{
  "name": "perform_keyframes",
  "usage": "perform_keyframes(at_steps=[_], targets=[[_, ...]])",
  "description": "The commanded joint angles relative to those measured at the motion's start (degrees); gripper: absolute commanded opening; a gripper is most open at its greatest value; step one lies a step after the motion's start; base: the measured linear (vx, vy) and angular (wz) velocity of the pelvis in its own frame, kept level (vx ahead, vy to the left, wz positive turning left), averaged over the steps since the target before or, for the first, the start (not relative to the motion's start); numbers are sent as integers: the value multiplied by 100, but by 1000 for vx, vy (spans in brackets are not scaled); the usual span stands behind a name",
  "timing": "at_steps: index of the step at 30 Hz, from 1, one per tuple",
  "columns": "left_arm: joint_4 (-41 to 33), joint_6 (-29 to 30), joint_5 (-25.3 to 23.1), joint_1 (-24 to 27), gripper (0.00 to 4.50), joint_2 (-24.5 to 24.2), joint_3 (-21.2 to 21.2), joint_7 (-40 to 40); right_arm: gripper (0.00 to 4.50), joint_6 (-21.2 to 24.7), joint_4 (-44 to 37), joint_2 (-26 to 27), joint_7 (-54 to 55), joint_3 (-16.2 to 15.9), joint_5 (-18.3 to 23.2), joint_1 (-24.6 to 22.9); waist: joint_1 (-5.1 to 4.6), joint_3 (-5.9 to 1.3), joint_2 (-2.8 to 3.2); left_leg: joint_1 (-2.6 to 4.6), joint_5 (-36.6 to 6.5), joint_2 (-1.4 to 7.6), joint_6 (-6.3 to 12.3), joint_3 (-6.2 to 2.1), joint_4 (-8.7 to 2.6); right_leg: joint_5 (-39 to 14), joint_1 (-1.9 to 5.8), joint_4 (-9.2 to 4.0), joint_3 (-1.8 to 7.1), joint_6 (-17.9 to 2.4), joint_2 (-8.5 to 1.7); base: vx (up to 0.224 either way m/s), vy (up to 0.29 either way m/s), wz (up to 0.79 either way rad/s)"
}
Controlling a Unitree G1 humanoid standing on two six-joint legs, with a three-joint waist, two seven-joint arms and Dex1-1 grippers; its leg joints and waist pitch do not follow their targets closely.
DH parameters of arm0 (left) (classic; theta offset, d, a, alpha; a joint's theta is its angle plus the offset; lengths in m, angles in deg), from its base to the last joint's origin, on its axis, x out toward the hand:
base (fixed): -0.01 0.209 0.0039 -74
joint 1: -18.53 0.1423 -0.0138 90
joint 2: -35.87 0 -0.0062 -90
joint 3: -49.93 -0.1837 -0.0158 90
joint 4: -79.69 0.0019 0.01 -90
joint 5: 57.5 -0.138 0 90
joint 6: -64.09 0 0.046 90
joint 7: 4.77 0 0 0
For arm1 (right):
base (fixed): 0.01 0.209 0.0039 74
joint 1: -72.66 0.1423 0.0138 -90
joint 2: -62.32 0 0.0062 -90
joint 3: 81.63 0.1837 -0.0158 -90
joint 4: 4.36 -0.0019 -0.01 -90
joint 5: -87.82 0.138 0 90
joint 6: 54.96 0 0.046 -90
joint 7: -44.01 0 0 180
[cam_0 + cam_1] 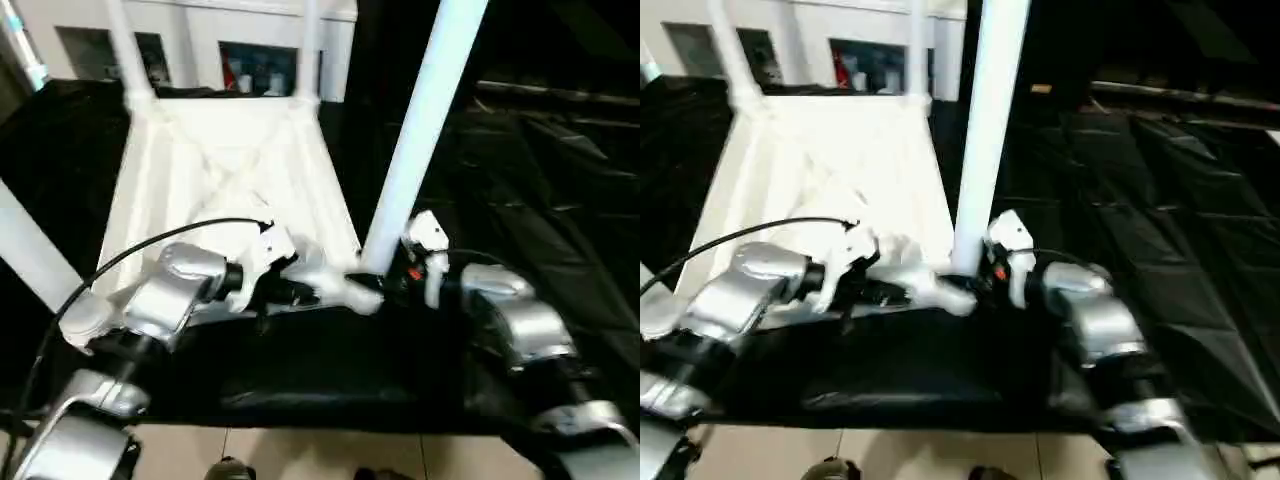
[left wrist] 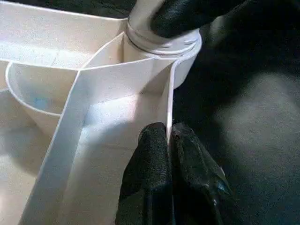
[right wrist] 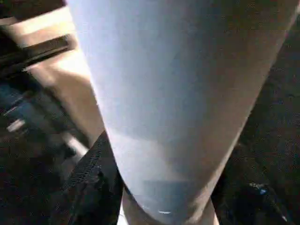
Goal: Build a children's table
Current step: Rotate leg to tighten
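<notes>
we see the tabletop lying underside up on the dark-covered work surface, straight ahead of us. two legs stand in its far corners, and the cabinet stands behind them. a third leg rises from the near right corner socket. a fourth leg rises at the near left. our left gripper sits on the near edge wall just beside that socket; our right gripper straddles the third leg near its base.
</notes>
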Motion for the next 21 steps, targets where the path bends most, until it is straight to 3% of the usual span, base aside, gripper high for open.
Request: perform_keyframes(at_steps=[1,2,4,7,11,12,13,14,18,21], targets=[[112,-130,144,-157,0,259,316,534,199,134,332,196,444,-73,-90,-51,-7,-349,-22,70,-1542,23,35,53,-393,-1877,297,-417,129,-983,-179,0,0,0],[409,-12,27,-339,0,546,484,1366,198,209,646,521,1339,194,-59,93,0,-360,-25,74,-1530,18,25,58,-388,-1897,301,-419,133,-951,-180,0,0,0],[552,58,-32,-447,0,754,549,1834,197,273,914,746,2063,398,-51,225,-3,-371,-29,81,-1543,11,-17,49,-391,-1968,304,-424,128,-925,-179,0,0,0],[664,-7,-107,-551,0,1014,480,2143,197,239,1304,990,2919,557,-135,426,-14,-378,19,74,-1474,6,-53,46,-392,-1669,292,-401,124,-920,-151,0,0,0],[775,-240,-206,-614,0,1109,336,2093,197,-73,1344,1118,2855,543,-223,500,1,-398,5,60,-1317,1,101,62,-366,-1077,325,-357,122,-987,-136,0,0,0],[798,-288,-206,-619,0,1103,326,2064,231,-97,1315,1124,2760,548,-198,494,1,-393,0,50,-1248,-1,161,66,-367,-945,333,-352,118,-1029,-129,0,0,0],[816,-372,-206,-618,0,1088,305,2012,231,-127,1289,1127,2672,563,-158,490,3,-388,1,51,-1241,-1,180,66,-369,-930,337,-351,116,-1042,-128,0,0,0],[854,-470,-208,-621,0,1081,290,1966,265,-177,1302,1135,2659,595,-133,507,3,-375,-7,48,-1300,-5,212,71,-373,-1029,334,-374,117,-1036,-132,0,0,0],[911,-664,-199,-607,0,1043,258,1851,287,-393,1395,1108,2764,689,-108,594,-6,-359,-8,62,-1623,15,138,54,-407,-1624,310,-428,115,-924,-155,0,0,0],[883,-725,-189,-577,0,1023,265,1766,300,-547,1167,987,2600,691,-85,516,-7,-361,-26,59,-1668,22,121,50,-411,-1722,307,-435,115,-873,-159,0,0,0]])
